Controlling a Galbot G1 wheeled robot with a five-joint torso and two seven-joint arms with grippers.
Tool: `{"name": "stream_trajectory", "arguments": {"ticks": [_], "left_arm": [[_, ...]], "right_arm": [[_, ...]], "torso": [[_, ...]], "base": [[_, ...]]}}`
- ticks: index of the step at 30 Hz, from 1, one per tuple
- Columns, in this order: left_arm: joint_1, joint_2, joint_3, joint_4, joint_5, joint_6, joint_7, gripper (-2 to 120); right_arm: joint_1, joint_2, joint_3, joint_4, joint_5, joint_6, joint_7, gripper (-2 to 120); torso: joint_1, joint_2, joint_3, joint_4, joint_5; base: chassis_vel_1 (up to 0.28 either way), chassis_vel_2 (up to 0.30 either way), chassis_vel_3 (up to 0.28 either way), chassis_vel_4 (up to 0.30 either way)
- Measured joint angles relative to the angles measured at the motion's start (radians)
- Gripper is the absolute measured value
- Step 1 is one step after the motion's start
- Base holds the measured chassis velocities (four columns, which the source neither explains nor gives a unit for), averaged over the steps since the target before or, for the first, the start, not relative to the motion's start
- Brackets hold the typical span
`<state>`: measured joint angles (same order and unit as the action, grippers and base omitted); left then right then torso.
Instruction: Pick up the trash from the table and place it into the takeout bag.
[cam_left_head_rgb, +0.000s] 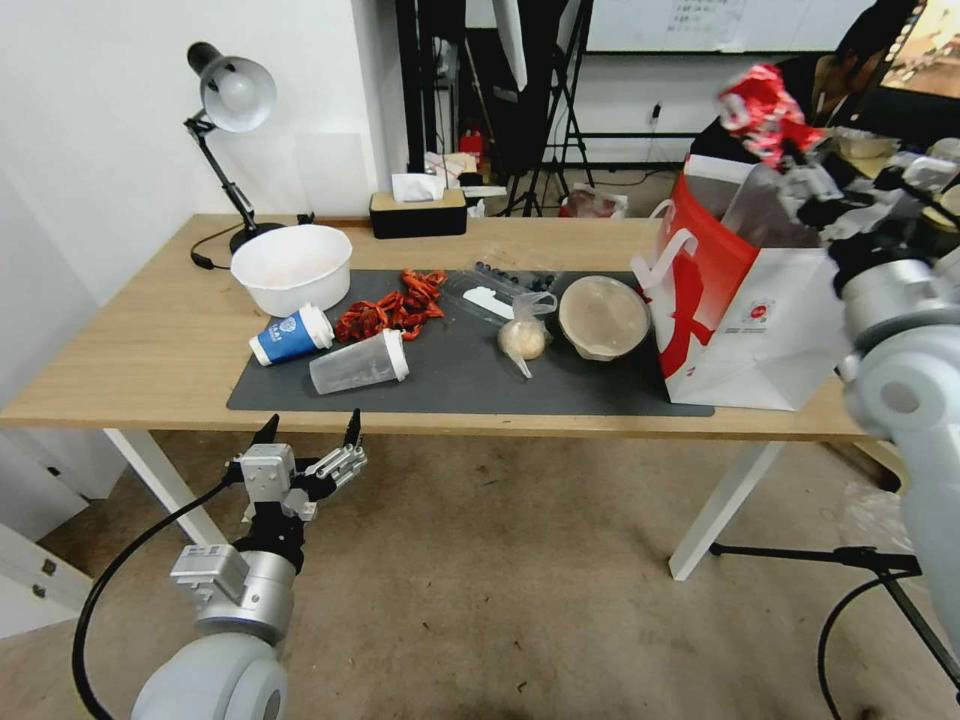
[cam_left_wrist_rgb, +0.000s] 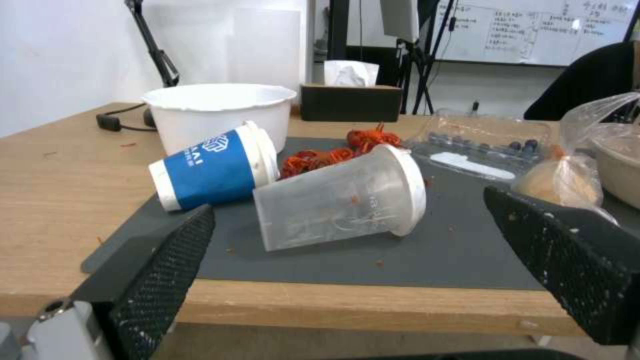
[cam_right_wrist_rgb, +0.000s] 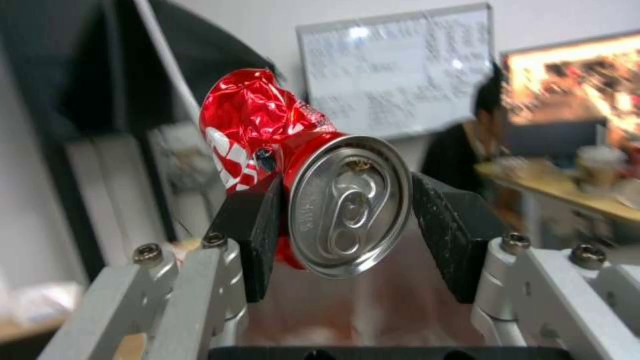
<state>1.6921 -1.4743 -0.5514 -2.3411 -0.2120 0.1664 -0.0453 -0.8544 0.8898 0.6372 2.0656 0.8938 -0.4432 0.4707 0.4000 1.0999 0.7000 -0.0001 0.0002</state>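
Note:
My right gripper (cam_left_head_rgb: 790, 150) is shut on the crushed red can (cam_left_head_rgb: 762, 105), holding it in the air just above the open top of the white and red takeout bag (cam_left_head_rgb: 760, 320). Its black pads (cam_right_wrist_rgb: 257, 225) squeeze the can (cam_right_wrist_rgb: 313, 175) from both sides. On the dark mat (cam_left_head_rgb: 470, 385) of the table (cam_left_head_rgb: 130, 350) lie a blue cup (cam_left_head_rgb: 290, 335), a white-lidded clear cup (cam_left_head_rgb: 360, 362), red shells (cam_left_head_rgb: 395, 305), a clear bag with a beige ball (cam_left_head_rgb: 522, 338) and a round lidded bowl (cam_left_head_rgb: 603, 317). My left gripper (cam_left_head_rgb: 310, 424) stands open above table height in front of the table's front edge, facing the clear cup (cam_left_wrist_rgb: 340, 202) and blue cup (cam_left_wrist_rgb: 213, 170).
A white bowl (cam_left_head_rgb: 292, 268), a desk lamp (cam_left_head_rgb: 232, 100) and a black tissue box (cam_left_head_rgb: 418, 212) stand at the back of the table. A clear berry tray (cam_left_head_rgb: 495, 290) lies on the mat. Tripods and a whiteboard fill the room behind.

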Motion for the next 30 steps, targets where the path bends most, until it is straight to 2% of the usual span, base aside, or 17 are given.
{"name": "stream_trajectory", "arguments": {"ticks": [3,5,7,11,12,13,15,16,17,19,21,22,25,28,29,30], "left_arm": [[0.001,0.001,-0.002,-0.002,0.0,0.0,0.0,100],[0.002,0.003,-0.003,-0.003,0.001,0.0,0.0,100],[0.003,0.005,-0.005,-0.004,0.0,0.0,0.0,100],[0.003,0.006,-0.006,-0.004,0.0,0.0,0.0,100],[0.003,0.006,-0.006,-0.004,0.0,0.0,0.0,100],[0.003,0.006,-0.006,-0.004,0.0,0.0,0.0,100],[0.002,0.005,-0.006,-0.004,0.0,0.0,0.0,100],[0.001,0.005,-0.005,-0.004,0.0,0.0,0.0,100],[0.001,0.005,-0.005,-0.004,0.0,0.0,0.0,100],[0.0,0.006,-0.005,-0.003,0.0,0.0,0.0,100],[-0.001,0.007,-0.005,-0.002,0.0,0.0,0.0,100],[-0.001,0.007,-0.005,-0.002,0.0,0.0,0.0,100],[-0.001,0.008,-0.005,0.0,-0.001,0.0,0.0,100],[-0.003,0.008,-0.005,0.005,-0.002,-0.002,0.0,100],[-0.003,0.008,-0.005,0.005,-0.002,-0.002,0.0,100],[-0.003,0.008,-0.005,0.006,-0.002,-0.004,0.0,100]], "right_arm": [[-0.003,0.007,0.0,0.005,0.002,-0.058,0.032,58],[-0.005,0.009,-0.001,0.006,0.001,-0.065,0.034,61],[-0.006,0.012,-0.004,0.007,-0.008,-0.076,0.036,72],[-0.008,0.013,-0.005,0.01,-0.012,-0.081,0.035,84],[-0.01,0.013,-0.005,0.013,-0.005,-0.057,0.023,89],[-0.01,0.013,-0.005,0.013,-0.005,-0.057,0.023,89],[-0.028,0.013,0.003,0.031,0.055,0.048,-0.048,98],[-0.044,0.013,0.007,0.046,0.085,0.088,-0.093,100],[-0.044,0.013,0.007,0.046,0.085,0.088,-0.093,100],[-0.091,0.013,0.013,0.089,0.123,0.147,-0.187,100],[-0.155,0.019,0.004,0.133,0.107,0.187,-0.261,100],[-0.155,0.019,0.004,0.133,0.107,0.187,-0.261,100],[-0.228,0.032,-0.018,0.17,0.031,0.214,-0.317,100],[-0.348,0.066,-0.069,0.208,-0.155,0.248,-0.358,100],[-0.348,0.066,-0.069,0.208,-0.155,0.248,-0.358,100],[-0.395,0.084,-0.087,0.213,-0.229,0.266,-0.36,100]], "torso": [[0.0,0.0,0.0,0.0,-0.0002],[0.0,0.0,0.0,0.0001,-0.0001],[0.0,0.0,0.0,0.0001,-0.0002],[0.0,0.0,0.0,0.0,-0.0002],[0.0,0.0,0.0,0.0,-0.0002],[0.0,0.0,0.0,0.0,-0.0002],[0.0,0.0,0.0,0.0002,-0.0004],[0.0,0.0,0.0,0.0002,-0.0004],[0.0,0.0,0.0,0.0002,-0.0004],[0.0,0.0,0.0,0.0,-0.0005],[0.0,0.0,0.0,0.0001,-0.0005],[0.0,0.0,0.0,0.0001,-0.0005],[0.0,0.0,0.0,0.0002,-0.0003],[0.0,0.0,0.0,0.0,-0.0003],[0.0,0.0,0.0,0.0,-0.0003],[0.0,0.0,0.0,0.0,-0.0003]], "base": [[0.0,0.0,0.0,0.0],[0.0,0.0,0.0,0.0],[0.0,0.0,0.0,0.0],[0.0,0.0,0.0,0.0],[0.0,0.0,0.0,0.0],[0.0,0.0,0.0,0.0],[0.0,0.0,0.0,0.0],[0.0,0.0,0.0,0.0],[0.0,0.0,0.0,0.0],[0.0,0.0,0.0,0.0],[0.0,0.0,0.0,0.0],[0.0,0.0,0.0,0.0],[0.0,0.0,0.0,0.0],[0.0,0.0,0.0,0.0],[0.0,0.0,0.0,0.0],[0.0,0.0,0.0,0.0]]}}
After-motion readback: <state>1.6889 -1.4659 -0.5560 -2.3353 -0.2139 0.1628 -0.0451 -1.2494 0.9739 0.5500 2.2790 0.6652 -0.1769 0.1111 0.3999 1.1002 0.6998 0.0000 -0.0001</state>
